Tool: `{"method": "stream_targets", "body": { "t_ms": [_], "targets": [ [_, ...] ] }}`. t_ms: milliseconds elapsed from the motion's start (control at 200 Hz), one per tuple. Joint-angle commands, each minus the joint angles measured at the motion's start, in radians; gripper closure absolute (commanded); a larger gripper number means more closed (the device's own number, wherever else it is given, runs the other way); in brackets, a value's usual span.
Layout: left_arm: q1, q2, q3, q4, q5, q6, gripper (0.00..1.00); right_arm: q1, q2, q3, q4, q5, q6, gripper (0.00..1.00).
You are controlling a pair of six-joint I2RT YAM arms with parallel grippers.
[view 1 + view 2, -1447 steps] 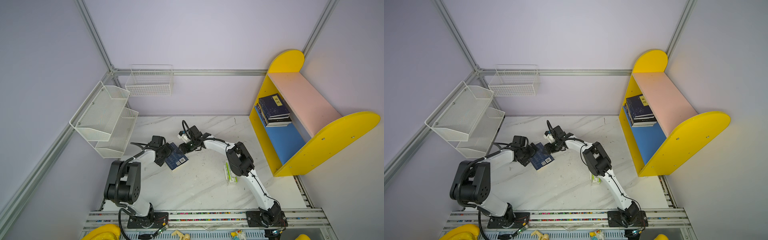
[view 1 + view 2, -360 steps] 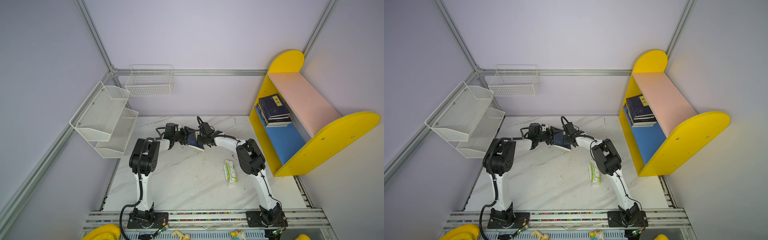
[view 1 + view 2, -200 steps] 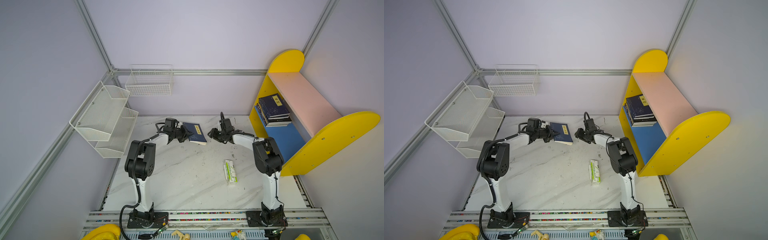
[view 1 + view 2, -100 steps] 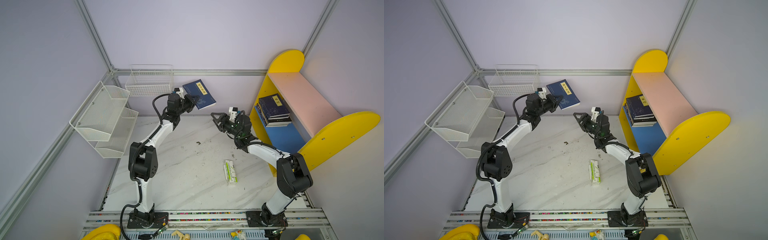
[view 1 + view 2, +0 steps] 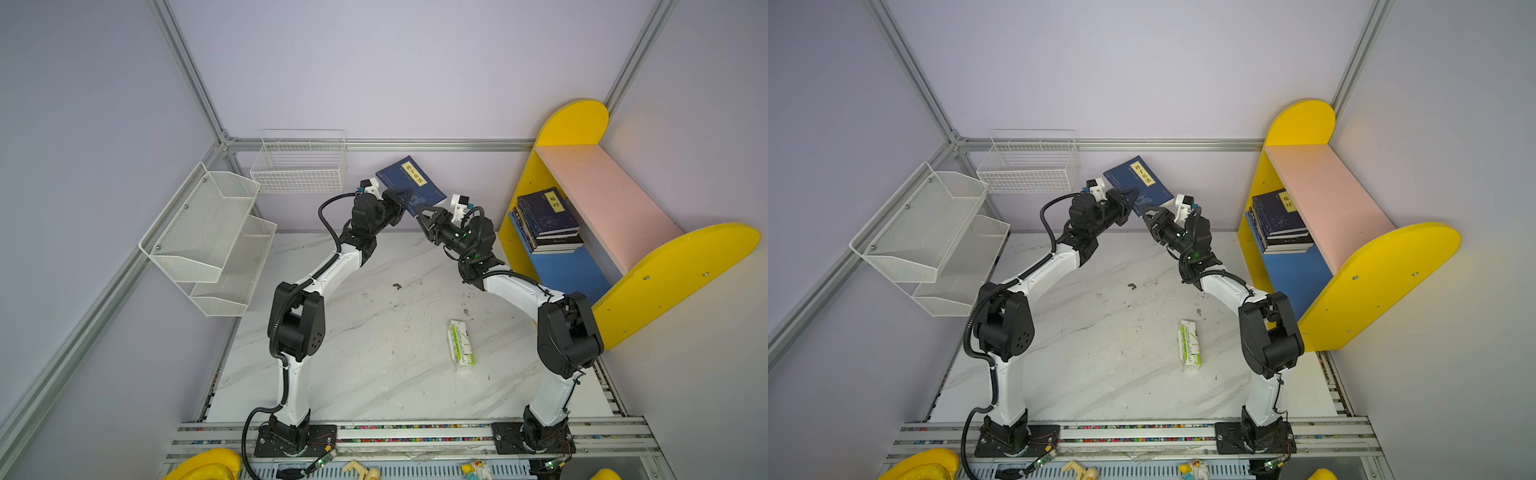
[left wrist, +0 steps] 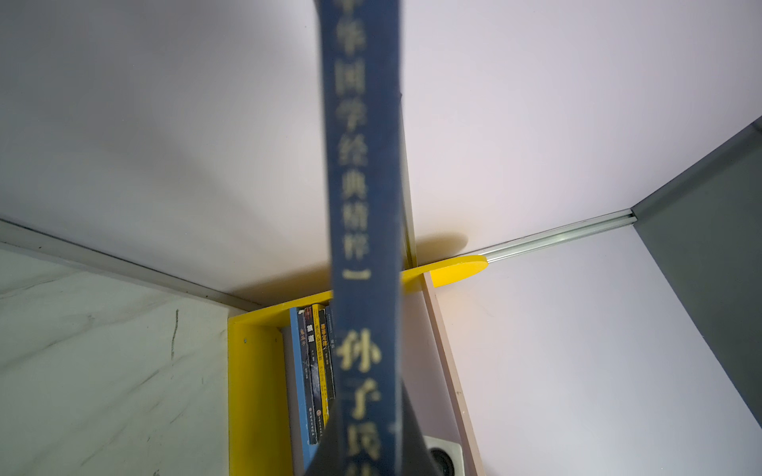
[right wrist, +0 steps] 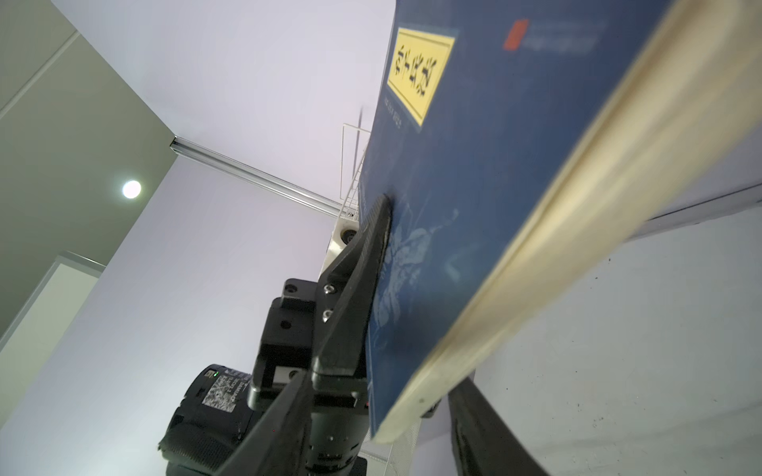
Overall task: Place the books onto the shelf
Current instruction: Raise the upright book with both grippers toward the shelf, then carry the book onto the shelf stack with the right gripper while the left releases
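Observation:
A navy blue book [image 5: 409,183] [image 5: 1138,178] with a yellow title label hangs high near the back wall, and my left gripper [image 5: 401,199] [image 5: 1129,199] is shut on its lower edge. In the left wrist view its spine [image 6: 363,206] runs up from that gripper [image 6: 367,412]. My right gripper [image 5: 424,212] [image 7: 379,391] is open; the book's [image 7: 495,165] page-edge corner sits between its fingers with gaps on both sides. The shelf [image 5: 677,266] [image 6: 255,391] stands at the right, with several books [image 5: 544,220] [image 5: 1279,224] stacked flat on its blue lower board.
A green-and-white carton [image 5: 460,345] lies on the marble table [image 5: 353,374] right of centre. A white mesh tiered rack [image 5: 208,237] hangs on the left wall and a white wire basket [image 5: 299,166] on the back wall, close to the raised book.
Both arms rose from the back of the table. The left one lifted the book up to the wall; the right gripper followed, and its jaws now straddle the book's corner.

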Motion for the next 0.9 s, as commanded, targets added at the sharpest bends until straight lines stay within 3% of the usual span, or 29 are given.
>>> {"method": "stream_targets", "body": {
  "t_ms": [0,205,495,680,850,890],
  "targets": [
    [-0.002,-0.065,-0.019,0.127,-0.040,-0.006,1.00,0.013,0.024,0.042,0.006,-0.015,0.028,0.49],
    [-0.018,-0.057,-0.023,0.147,-0.051,-0.008,1.00,0.017,0.033,0.041,0.048,0.021,0.047,0.69],
    [-0.033,-0.050,-0.018,0.150,-0.053,-0.014,1.00,0.018,0.057,0.063,0.107,0.050,0.054,0.76],
    [-0.035,-0.054,-0.021,0.149,-0.053,-0.011,1.00,0.014,0.055,0.065,0.111,0.077,0.054,0.92],
    [-0.022,-0.084,-0.052,0.136,-0.064,0.025,0.80,-0.043,-0.020,-0.005,0.092,0.083,0.032,0.97],
    [-0.015,-0.096,-0.065,0.129,-0.068,0.035,0.68,-0.068,-0.050,-0.037,0.090,0.082,0.025,0.98]
  ]
}}
